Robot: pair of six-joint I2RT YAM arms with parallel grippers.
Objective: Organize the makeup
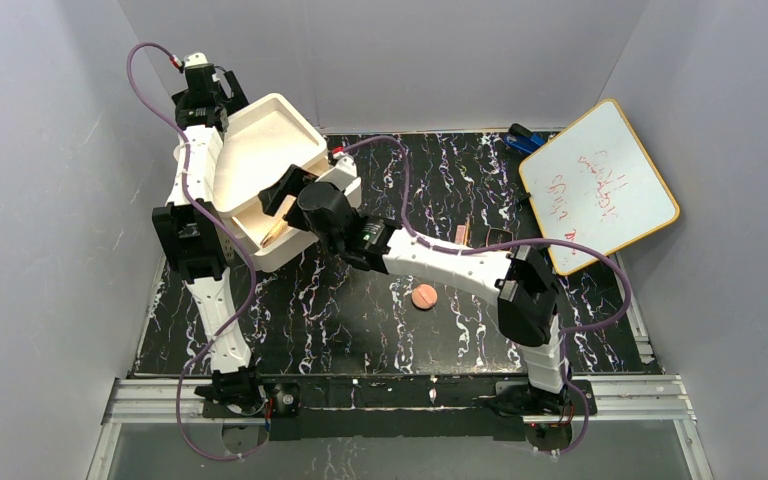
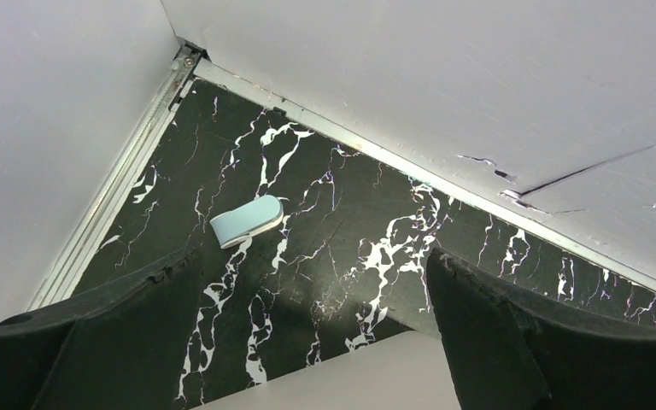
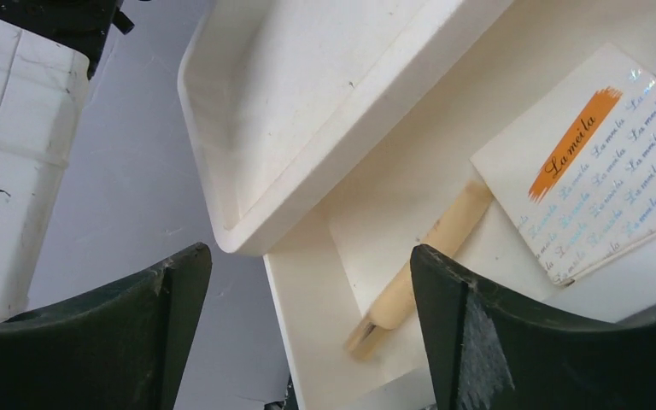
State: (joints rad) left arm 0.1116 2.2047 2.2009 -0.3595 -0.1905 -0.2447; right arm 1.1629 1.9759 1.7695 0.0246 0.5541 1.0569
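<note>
Hanging my left gripper (image 2: 312, 260) and right gripper (image 3: 309, 256) with jaws apart and empty, I count palette (image 3: 598, 162) and stick (image 3: 440, 235) in the drawer (image 3: 307, 325), copper disc (image 1: 424, 296) and dark compact (image 1: 498, 237) yet to stow.

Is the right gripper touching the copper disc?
Apart. The top view shows the copper disc lying alone on the table, while the right gripper hangs over the white box.
</note>
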